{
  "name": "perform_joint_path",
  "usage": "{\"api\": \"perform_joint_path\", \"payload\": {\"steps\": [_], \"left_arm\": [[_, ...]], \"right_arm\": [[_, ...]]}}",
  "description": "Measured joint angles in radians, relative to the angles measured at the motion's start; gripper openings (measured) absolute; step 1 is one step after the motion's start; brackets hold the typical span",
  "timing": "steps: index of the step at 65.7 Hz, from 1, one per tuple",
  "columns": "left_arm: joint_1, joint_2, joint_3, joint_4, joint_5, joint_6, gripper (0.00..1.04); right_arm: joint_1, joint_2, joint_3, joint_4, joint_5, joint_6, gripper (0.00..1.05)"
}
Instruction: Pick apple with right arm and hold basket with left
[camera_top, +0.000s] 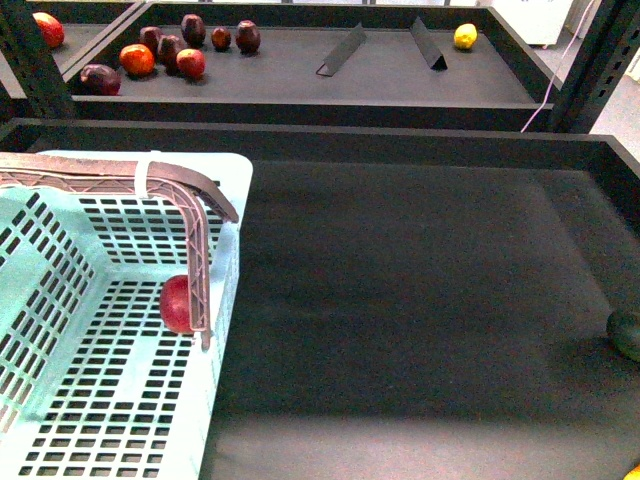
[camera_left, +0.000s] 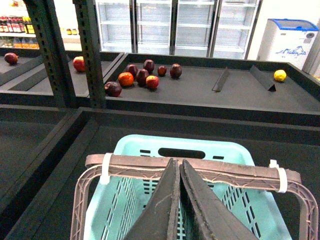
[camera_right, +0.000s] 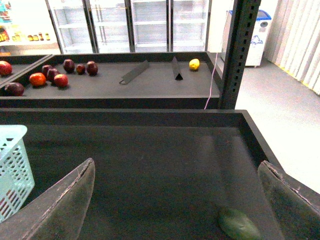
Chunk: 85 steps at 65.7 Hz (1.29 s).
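Apple (camera_top: 177, 304) is sitting in the basket (camera_top: 120, 400) w/ left gripper (camera_left: 178, 200) closed in front of its handle (camera_left: 200, 170), right gripper (camera_right: 175, 200) hanging wide open, empty, off to the right.

1. Left pincer (camera_left: 176, 200), left wrist view: two dark grey, wedge-shaped fingers (camera_left: 159, 210), each tapering to a narrow tip; their surfaces were matte, rough and scuffed, with pale wear lines along the edges.
2. Right pincer (camera_right: 175, 200), right wrist view: two dark grey fingers (camera_right: 60, 210) with rounded, blade-like outlines; the inner faces looked rough and matte, and the rims were worn pale.
3. Front view: no part of either arm appeared.
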<state>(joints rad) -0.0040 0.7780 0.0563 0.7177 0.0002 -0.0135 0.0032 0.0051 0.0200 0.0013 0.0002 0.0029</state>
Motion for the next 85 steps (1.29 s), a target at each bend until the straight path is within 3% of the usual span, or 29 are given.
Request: {"api": "perform_joint_path", "payload": {"steps": [4, 54, 70, 76, 85], "left_arm": [[0.000, -0.016, -0.027, 0.014, 0.000, 0.001, 0.03], [0.000, -0.526, -0.042, -0.465, 0.000, 0.003, 0.03], [0.000, -0.600, -0.042, -0.540, 0.000, 0.003, 0.03], [0.000, -0.731, -0.042, -0.700, 0.000, 0.003, 0.03], [0.000, -0.771, -0.042, -0.715, 0.000, 0.003, 0.03]], "right_arm": [[0.000, 0.000, 0.000, 0.000, 0.000, 0.000, 0.96], [0.000, 0.000, 0.000, 0.000, 0.000, 0.000, 0.96], [0.000, 0.000, 0.000, 0.000, 0.000, 0.000, 0.96], [0.000, 0.000, 0.000, 0.000, 0.000, 0.000, 0.96], [0.000, 0.000, 0.000, 0.000, 0.000, 0.000, 0.96]]}}
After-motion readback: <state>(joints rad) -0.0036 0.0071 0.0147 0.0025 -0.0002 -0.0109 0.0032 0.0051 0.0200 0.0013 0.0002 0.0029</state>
